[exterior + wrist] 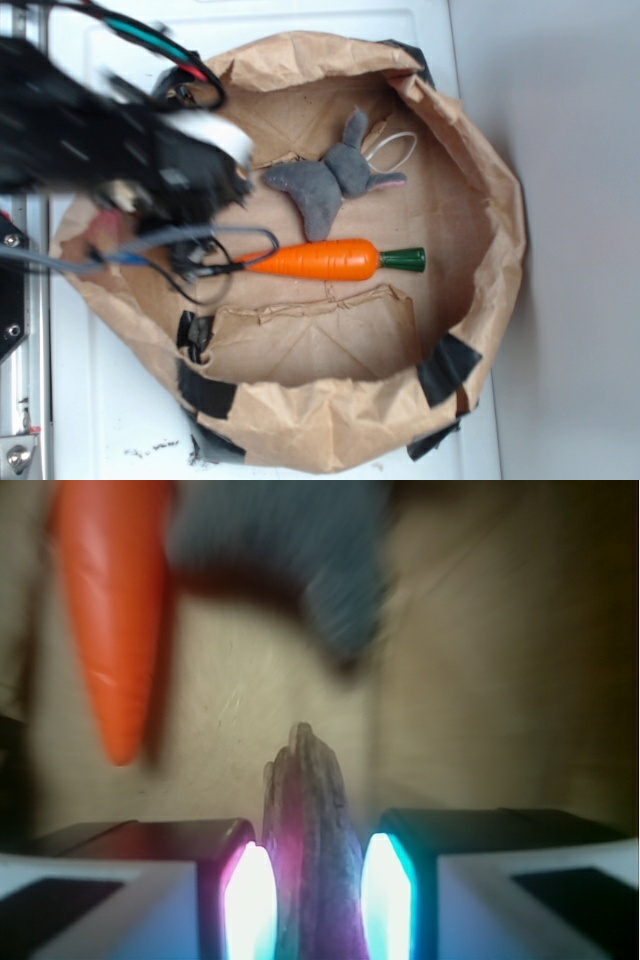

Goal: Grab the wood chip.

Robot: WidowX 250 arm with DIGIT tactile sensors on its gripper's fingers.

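So the wrist view pretty much tells the story here: the chip (312,860) sits right between the two glowing pads (250,900) of the tool (312,905), standing lengthwise up the middle with its jagged tip poking out past them. The pads look snug against both sides of it, so I'd call the tool clenched on the chip, though the shot is blurry enough that I can't swear there's zero gap. Gripping it across the narrow width makes sense, since it's a flat, long piece and that's the only way the jaws would fit around it. In the exterior view you can't see the chip at all, because the arm (110,150) is a big dark smear over the left side of the paper bag (470,330), which has been rolled down into a sort of shallow bowl with black tape patches, sitting on a white tabletop (110,410). That rolled rim keeps everything corralled in one spot. The carrot (330,260) lies flat across the middle of the bag, pointy end toward the arm, and the grey plush bunny (325,180) is just above it, not touching it as far as I can tell. From the wrist view both are ahead of the tool and clear of the chip, so nothing else looks caught in the grip. I'd guess the grab is basically made and the lift is what's left, the main worry being rough bark slipping or twisting between smooth pads.
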